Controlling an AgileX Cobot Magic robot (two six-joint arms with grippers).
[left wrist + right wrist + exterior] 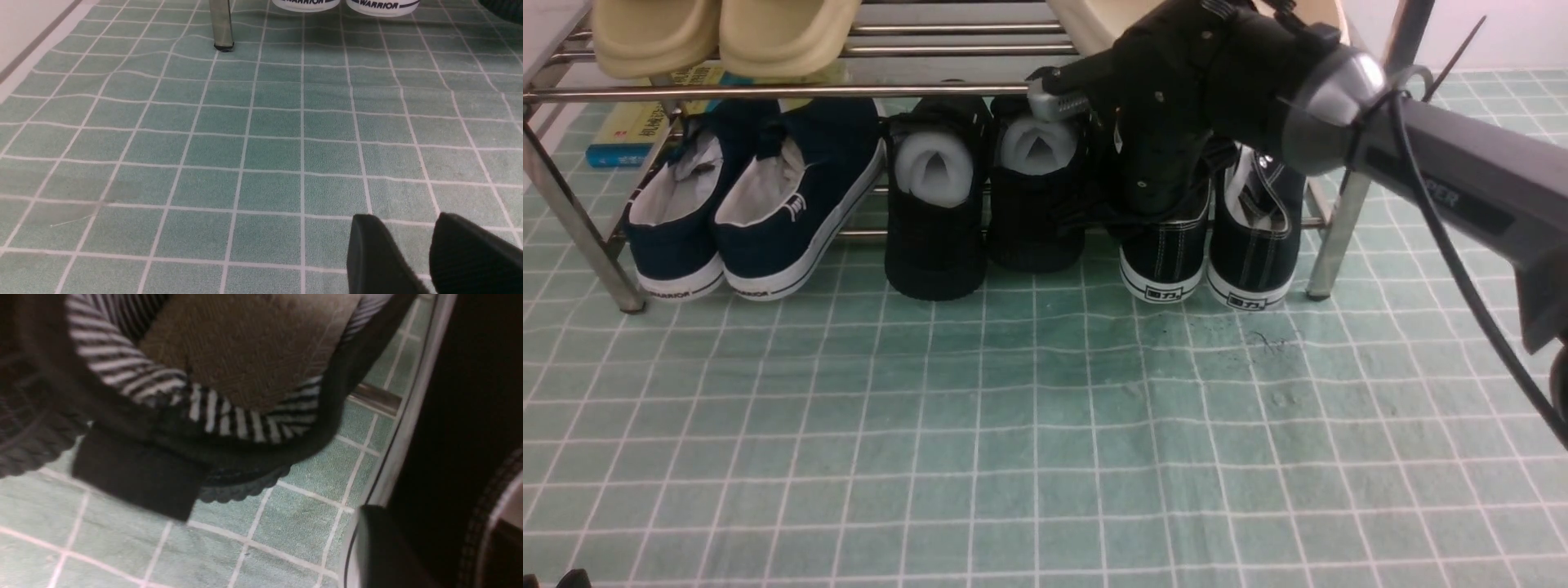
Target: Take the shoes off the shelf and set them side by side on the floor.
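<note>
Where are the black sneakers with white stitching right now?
In the front view, the sneakers sit bottom right in the rack, between the all-black stuffed shoes and the right leg.

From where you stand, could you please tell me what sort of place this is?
Likely an entryway or shoe-storage corner, perhaps staged for robot trials: a metal shoe rack holds several pairs, including black canvas sneakers and beige slippers, on a green gridded floor.

Black shoes, apparently striped inside; green white-gridded floor.
</note>
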